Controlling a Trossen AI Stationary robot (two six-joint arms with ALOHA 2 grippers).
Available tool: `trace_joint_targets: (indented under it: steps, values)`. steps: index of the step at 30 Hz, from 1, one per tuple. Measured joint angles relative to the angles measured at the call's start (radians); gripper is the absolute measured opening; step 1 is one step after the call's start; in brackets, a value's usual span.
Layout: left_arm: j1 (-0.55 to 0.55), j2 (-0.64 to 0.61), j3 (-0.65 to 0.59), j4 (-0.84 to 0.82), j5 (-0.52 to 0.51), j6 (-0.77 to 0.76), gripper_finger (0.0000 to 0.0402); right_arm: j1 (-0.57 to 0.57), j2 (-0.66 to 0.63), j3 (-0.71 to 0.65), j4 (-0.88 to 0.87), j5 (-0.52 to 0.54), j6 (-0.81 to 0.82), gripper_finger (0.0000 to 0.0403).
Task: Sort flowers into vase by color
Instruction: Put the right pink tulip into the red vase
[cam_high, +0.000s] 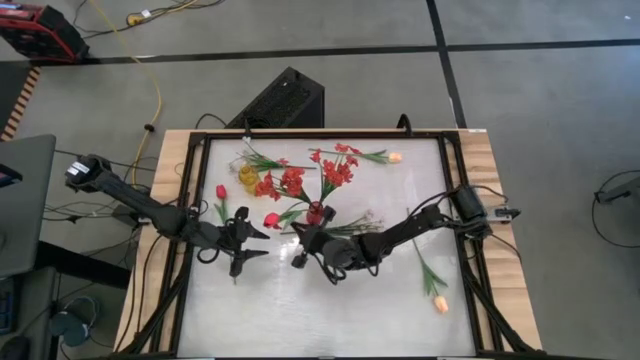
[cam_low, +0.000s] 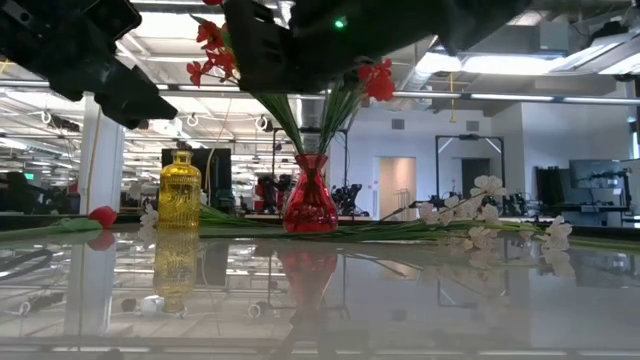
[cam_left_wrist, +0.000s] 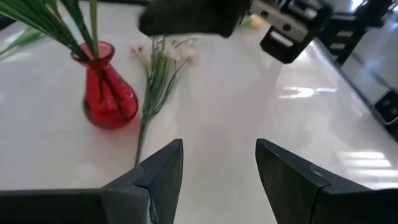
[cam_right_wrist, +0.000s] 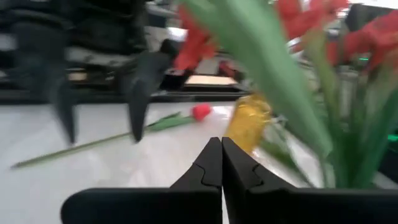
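A red vase (cam_high: 316, 212) (cam_low: 310, 205) stands mid-table with bushy red flowers (cam_high: 335, 170) in it. A yellow vase (cam_high: 247, 177) (cam_low: 180, 190) stands to its left. A white spray (cam_high: 358, 226) (cam_left_wrist: 160, 68) lies flat to the right of the red vase. One red tulip lies between the vases, another left of the yellow vase. Peach tulips (cam_high: 395, 157) (cam_high: 440, 303) lie far and near right. My left gripper (cam_high: 245, 248) (cam_left_wrist: 219, 168) hovers open, near-left of the red vase. My right gripper (cam_high: 300, 245) (cam_right_wrist: 221, 163) is shut and holds nothing, just near of the red vase.
Some red clusters (cam_high: 280, 185) and green stems lean left in the red vase. The table's black frame (cam_high: 190, 200) runs round the white top. Bare white surface (cam_high: 330, 310) spreads along the near half. Both grippers are close together, a short gap apart.
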Motion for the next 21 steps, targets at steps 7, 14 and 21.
trace_joint_targets:
  steps: [7,14,21]
  values:
    - [0.004,0.0,0.091,-0.217,-0.068,0.0,0.019,-0.003,0.0,0.056,-0.057,0.098,-0.027,0.0016]
    - [0.004,0.0,0.115,-0.267,-0.082,0.0,0.019,-0.006,0.0,0.062,-0.069,0.201,-0.031,0.0017]
    - [0.004,0.0,0.115,-0.291,-0.079,-0.008,0.019,-0.004,-0.01,0.062,-0.098,0.282,-0.019,0.0017]
